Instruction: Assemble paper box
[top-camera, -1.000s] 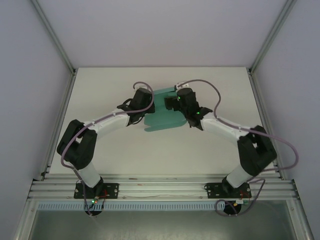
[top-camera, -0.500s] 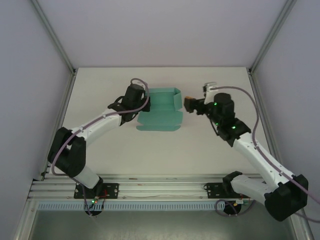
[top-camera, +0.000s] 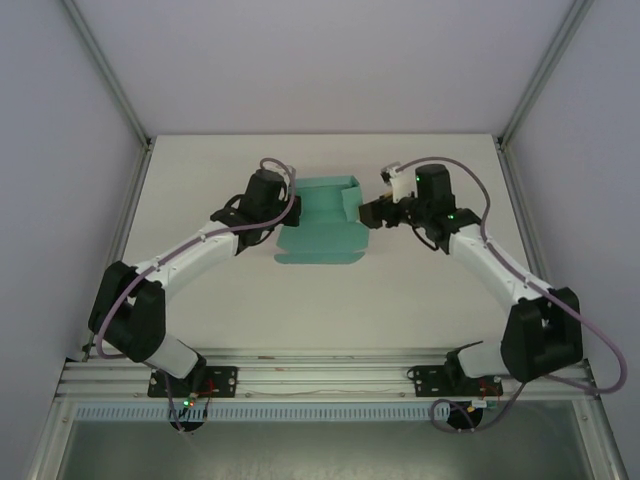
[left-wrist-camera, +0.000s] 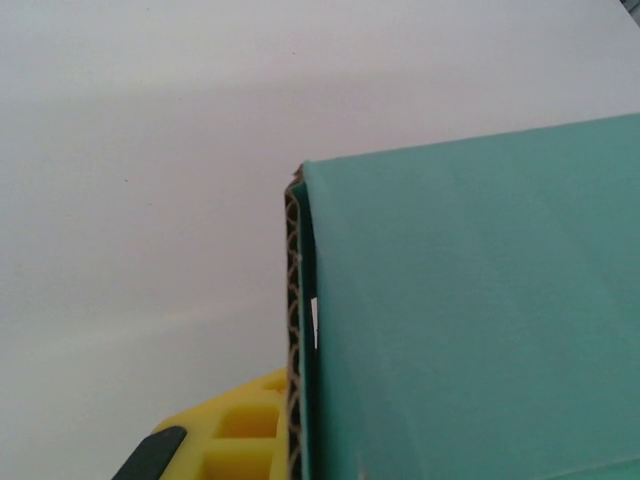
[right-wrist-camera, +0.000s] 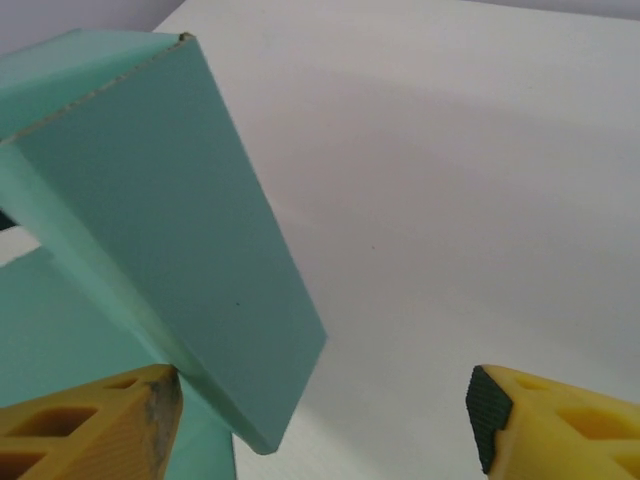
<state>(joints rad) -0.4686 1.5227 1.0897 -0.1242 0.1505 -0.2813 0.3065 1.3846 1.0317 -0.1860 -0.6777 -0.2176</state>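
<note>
from above, the paper box (top-camera: 316, 240) lies on the white counter (top-camera: 430, 290), out past the middle. it is teal-green and only half folded. a flat part lies on the counter, and thin walls stand up at the far edge and at the right end. the left arm (top-camera: 200, 245) comes in from the left, and the left jaws are at the left end of the box. the right arm (top-camera: 490, 265) comes in from the right, and the right jaws are just beside the raised right wall.

from the left wrist, a big teal-green side of the paper box (left-wrist-camera: 470, 320) is very close. its cut edge shows little brown waves. one yellow finger (left-wrist-camera: 235, 435) sits right against that edge, low down. the other one is hidden, so i cannot tell if the left jaws are apart or clamped on the card.

from the right wrist, the right jaws are wide apart and hold nothing. one yellow finger (right-wrist-camera: 90, 420) is low on the left and one more (right-wrist-camera: 560, 425) is low on the right. a tilted wall of the paper box (right-wrist-camera: 170, 230) stands up on the left, its low corner just beside the left finger. bare counter (right-wrist-camera: 450, 150) lies between the two.
</note>
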